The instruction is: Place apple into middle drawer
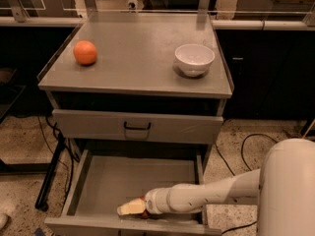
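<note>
The apple [142, 212] is mostly hidden behind the gripper [132, 208], inside the drawer [133, 176] near its front edge; only a reddish sliver is seen. Its orientation cannot be told, but the gripper is open.

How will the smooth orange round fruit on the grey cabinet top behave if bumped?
Probably rolls: the smooth orange round fruit is a near-sphere on the flat grey cabinet top. The raised lip along the top's left edge may stop it. Bump risk looks low now: the hand sits down in the open grey metal drawer.
</note>
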Controlling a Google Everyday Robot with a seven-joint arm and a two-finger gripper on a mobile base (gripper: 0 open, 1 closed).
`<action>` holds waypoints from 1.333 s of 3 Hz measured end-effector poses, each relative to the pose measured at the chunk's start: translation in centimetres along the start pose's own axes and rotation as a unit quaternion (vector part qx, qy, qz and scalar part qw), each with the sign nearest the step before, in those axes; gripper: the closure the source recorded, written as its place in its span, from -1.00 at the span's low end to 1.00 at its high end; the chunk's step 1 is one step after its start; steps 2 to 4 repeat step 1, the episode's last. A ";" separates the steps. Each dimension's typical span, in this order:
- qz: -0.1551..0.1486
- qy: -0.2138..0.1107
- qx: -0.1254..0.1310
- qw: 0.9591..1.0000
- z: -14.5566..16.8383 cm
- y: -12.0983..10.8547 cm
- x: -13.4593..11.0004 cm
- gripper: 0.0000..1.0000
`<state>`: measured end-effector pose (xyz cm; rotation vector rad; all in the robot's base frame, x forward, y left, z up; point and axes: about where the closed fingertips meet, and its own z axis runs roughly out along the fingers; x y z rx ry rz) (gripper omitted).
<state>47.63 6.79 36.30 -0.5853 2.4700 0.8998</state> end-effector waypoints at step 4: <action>0.000 0.000 0.000 1.000 0.0 0.0 0.0 -1.00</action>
